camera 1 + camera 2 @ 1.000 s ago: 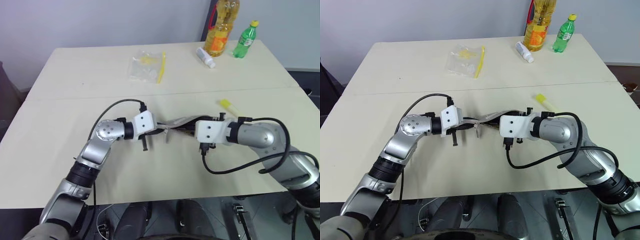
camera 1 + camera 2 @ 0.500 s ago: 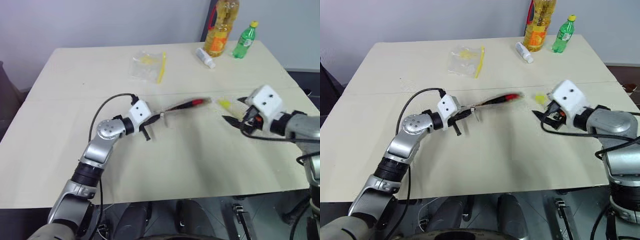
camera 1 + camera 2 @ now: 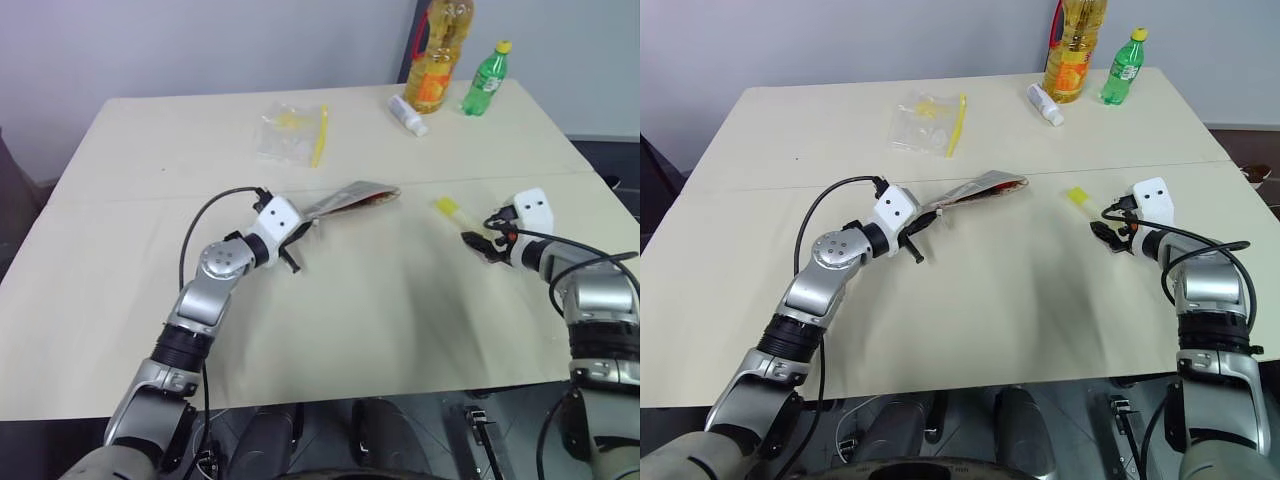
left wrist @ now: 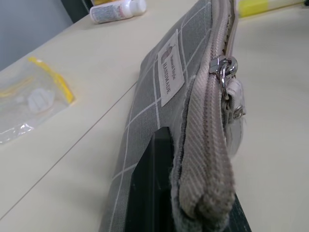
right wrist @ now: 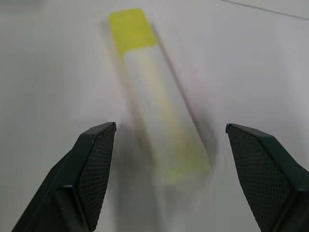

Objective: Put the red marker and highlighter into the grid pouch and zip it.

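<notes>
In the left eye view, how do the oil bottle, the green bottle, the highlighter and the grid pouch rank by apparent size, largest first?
1. Oil bottle, clearly the largest though cut off by the frame, then grid pouch.
2. Green bottle.
3. Highlighter, smallest although nearer.

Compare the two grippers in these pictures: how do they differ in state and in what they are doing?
The left gripper is shut on the grid pouch, holding it by one end; the right gripper is open and holds nothing. The left gripper's pouch is lifted off the table; the right gripper straddles the highlighter, which lies flat. Both have black fingers.
</notes>
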Robot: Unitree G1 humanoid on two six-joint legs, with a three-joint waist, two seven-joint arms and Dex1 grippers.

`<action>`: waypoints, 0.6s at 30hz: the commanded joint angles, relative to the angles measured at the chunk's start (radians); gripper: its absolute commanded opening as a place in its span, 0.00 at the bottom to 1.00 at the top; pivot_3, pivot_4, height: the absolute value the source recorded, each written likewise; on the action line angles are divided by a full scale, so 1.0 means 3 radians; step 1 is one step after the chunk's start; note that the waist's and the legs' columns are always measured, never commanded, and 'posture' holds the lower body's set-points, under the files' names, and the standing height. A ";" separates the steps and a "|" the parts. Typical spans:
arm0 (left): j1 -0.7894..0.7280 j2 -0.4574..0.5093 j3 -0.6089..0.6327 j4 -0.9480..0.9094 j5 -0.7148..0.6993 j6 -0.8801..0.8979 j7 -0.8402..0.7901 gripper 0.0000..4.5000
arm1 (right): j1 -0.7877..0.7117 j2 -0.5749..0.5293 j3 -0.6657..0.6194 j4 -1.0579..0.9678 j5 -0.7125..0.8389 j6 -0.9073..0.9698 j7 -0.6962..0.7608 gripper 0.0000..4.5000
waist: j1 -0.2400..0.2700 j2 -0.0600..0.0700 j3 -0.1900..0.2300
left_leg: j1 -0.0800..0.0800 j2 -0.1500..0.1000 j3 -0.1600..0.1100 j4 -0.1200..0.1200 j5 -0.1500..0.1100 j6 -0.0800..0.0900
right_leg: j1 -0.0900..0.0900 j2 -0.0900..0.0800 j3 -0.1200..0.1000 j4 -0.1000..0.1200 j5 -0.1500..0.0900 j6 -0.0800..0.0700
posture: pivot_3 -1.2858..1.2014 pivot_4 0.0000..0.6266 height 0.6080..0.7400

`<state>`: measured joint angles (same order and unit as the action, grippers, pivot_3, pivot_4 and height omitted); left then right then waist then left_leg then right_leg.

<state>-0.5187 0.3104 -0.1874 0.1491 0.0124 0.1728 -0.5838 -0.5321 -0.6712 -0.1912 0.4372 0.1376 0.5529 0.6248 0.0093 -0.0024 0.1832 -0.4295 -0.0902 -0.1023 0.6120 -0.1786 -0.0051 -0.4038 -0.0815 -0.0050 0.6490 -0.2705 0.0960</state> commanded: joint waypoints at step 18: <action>0.0057 0.0008 0.0070 -0.0163 -0.0217 0.0007 -0.0197 0.00 | 0.0940 -0.0553 -0.0040 -0.2768 0.0523 0.0327 0.0504 0.19 | 0.0010 0.0001 0.0000 | -0.0001 0.0001 -0.0001 0.0003 -0.0001 -0.0001 | 0.0000 -0.0001 0.0000 0.0000 -0.0001 0.0000 | 0.52 0.24 1.00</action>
<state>-0.4956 0.3153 -0.1744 0.1406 -0.0327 0.1891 -0.6295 -0.2436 -0.8135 -0.1609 -0.3353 0.2661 0.6284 0.7749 0.0122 -0.0021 0.1833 -0.4299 -0.0898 -0.1027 0.6132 -0.1790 -0.0053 -0.4036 -0.0820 -0.0048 0.6488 -0.2709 0.0959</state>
